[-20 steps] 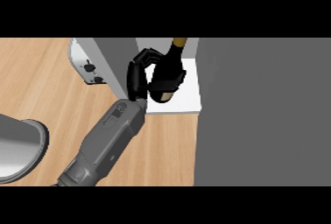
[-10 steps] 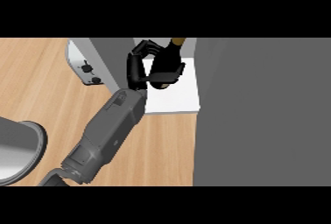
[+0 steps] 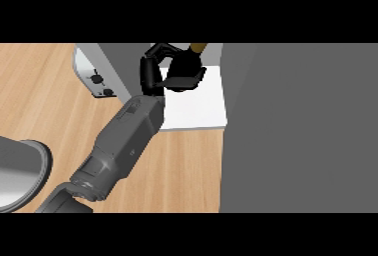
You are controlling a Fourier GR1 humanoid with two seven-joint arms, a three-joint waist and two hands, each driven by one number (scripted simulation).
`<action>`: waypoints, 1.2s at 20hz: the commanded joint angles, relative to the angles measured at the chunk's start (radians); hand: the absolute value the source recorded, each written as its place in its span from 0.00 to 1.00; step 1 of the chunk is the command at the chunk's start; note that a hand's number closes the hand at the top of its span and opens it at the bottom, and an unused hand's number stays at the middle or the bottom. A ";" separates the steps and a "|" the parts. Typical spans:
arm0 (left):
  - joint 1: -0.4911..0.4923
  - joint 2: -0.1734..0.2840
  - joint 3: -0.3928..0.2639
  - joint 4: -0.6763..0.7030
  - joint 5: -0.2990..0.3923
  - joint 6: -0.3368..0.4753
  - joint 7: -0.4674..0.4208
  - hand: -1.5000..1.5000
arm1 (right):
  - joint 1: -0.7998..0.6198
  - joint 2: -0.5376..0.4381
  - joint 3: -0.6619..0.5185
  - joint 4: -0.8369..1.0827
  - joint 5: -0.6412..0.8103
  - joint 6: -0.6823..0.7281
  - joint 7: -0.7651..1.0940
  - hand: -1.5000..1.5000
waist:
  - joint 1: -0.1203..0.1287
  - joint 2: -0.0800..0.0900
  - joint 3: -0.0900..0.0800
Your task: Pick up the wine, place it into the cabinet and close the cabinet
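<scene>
Wooden tabletop (image 3: 44, 105) meets a white cabinet (image 3: 193, 107); the left hand (image 3: 171, 67) curls around the wine (image 3: 196, 48).

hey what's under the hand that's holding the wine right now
Under the hand lies the cabinet's white floor. The hand curls round the wine, showing its gold top and part of its black body. Whether the bottle's base touches the floor cannot be seen; the hand covers it.

A wooden counter (image 3: 52, 110) is seen across the left and near part of the scene. A white cabinet floor (image 3: 196, 107) is set at its far right. A grey round object (image 3: 18, 172) is placed at the near left edge.
</scene>
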 commanded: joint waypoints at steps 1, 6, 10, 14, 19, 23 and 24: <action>-0.041 0.000 0.034 0.027 0.080 -0.007 0.034 1.00 | -0.031 0.000 0.024 -0.092 -0.035 -0.044 0.086 0.00 | -0.005 0.002 -0.001; -0.045 0.006 0.108 0.109 0.068 -0.070 -0.044 1.00 | 0.077 0.026 0.029 -0.088 -0.029 0.005 -0.009 0.00 | -0.007 0.007 0.000; -0.035 0.020 0.104 0.135 0.072 -0.088 -0.059 1.00 | 0.040 0.018 0.049 -0.114 -0.004 -0.024 0.026 0.00 | -0.004 0.006 -0.001; -0.078 0.023 0.110 0.182 0.078 -0.092 -0.046 1.00 | -0.023 0.006 0.050 -0.075 -0.008 -0.037 0.041 0.00 | -0.015 0.014 -0.002; -0.071 0.000 0.092 0.225 0.049 -0.036 -0.076 0.00 | -0.012 -0.009 0.022 -0.074 -0.042 -0.013 0.033 0.00 | -0.013 0.011 -0.001; -0.076 0.001 0.089 0.248 0.029 -0.024 -0.065 0.00 | 0.030 -0.012 0.004 -0.086 -0.044 0.002 0.007 0.00 | -0.014 0.010 0.000; -0.087 0.051 0.085 0.250 0.023 -0.068 -0.045 0.00 | 0.061 0.016 0.071 -0.110 0.001 -0.012 0.019 0.00 | -0.020 0.012 -0.001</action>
